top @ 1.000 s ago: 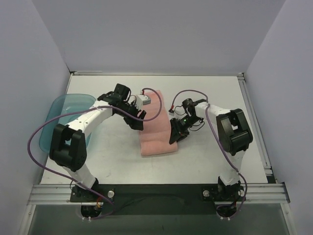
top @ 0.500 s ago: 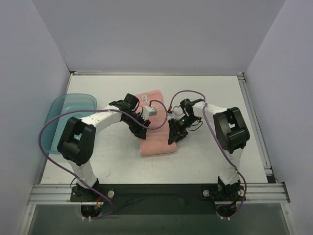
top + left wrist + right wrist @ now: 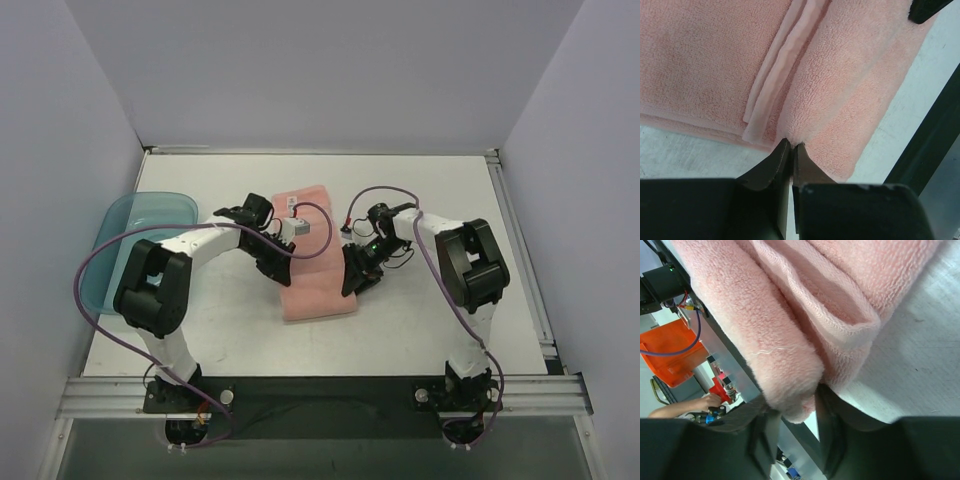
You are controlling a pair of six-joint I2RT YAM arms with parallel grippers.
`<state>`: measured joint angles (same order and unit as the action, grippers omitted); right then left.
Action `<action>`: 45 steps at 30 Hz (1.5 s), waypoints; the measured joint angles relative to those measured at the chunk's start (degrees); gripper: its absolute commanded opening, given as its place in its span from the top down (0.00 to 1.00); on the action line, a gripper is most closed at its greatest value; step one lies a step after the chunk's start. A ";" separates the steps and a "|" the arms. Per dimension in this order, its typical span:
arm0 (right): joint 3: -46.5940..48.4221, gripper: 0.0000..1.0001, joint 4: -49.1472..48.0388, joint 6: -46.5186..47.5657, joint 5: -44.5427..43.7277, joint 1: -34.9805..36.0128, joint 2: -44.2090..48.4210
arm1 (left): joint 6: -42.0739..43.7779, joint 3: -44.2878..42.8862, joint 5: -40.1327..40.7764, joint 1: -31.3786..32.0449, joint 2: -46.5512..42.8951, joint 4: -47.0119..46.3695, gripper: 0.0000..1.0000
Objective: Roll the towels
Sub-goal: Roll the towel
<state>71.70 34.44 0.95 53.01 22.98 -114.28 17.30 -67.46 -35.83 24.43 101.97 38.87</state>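
From above, the salmon-pink towel (image 3: pixel 315 290) lay folded near the middle of the tabletop (image 3: pixel 430 320), its long side running roughly from 12 to 6 o'clock. The teal tray (image 3: pixel 120 235) sat well apart at the tabletop's 9 o'clock edge. The left claw (image 3: pixel 277 268) met the towel's 9 o'clock side and the right claw (image 3: pixel 352 280) its 3 o'clock side, about level with each other. That high view hid both sets of jaws under the wrists, so I could not read either grip from it.

The left wrist camera settled the first. The claw's two dark fingers (image 3: pixel 765 170) were drawn almost together, nipping a small pucker of terry right at the cloth's edge. Just at 11 o'clock of the pinch the towel's folded layers showed as stacked hems. Bare tabletop lay at 9 o'clock.

The right wrist camera gave what neither other view did. That claw's jaws stood part-way apart with a thick, rounded fold of towel lodged between them, the plush touching both fingers (image 3: pixel 830 430). Behind the fold, a second lapped layer with a stitched hem ran up toward 1 o'clock. Pale tabletop lay at 3 o'clock. Off at 9 o'clock, beyond the cloth, an orange object (image 3: pixel 670 355) showed, which the overhead picture did not take in.
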 measured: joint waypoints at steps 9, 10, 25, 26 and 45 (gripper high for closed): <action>1.07 0.85 -0.09 -1.01 0.63 0.37 -3.56 | 0.00 0.09 1.88 -0.92 1.44 -0.66 0.43; 1.11 0.85 -0.02 -1.14 1.11 0.37 -4.13 | 0.48 0.59 2.56 -1.16 0.57 -1.11 0.39; 2.16 0.78 0.87 -1.88 0.79 2.99 -4.50 | 15.21 12.15 23.26 24.50 -22.51 -8.81 0.20; 2.23 0.78 0.92 -2.16 0.76 2.99 -4.52 | 15.74 13.16 24.79 25.99 -21.75 -9.27 0.20; 2.73 0.66 1.20 -5.11 2.40 1.51 -5.49 | 19.28 14.27 31.80 30.73 -9.66 -15.43 0.72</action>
<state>74.43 35.64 -4.16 55.42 24.49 -119.77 36.58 -53.19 -4.03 55.16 92.31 23.44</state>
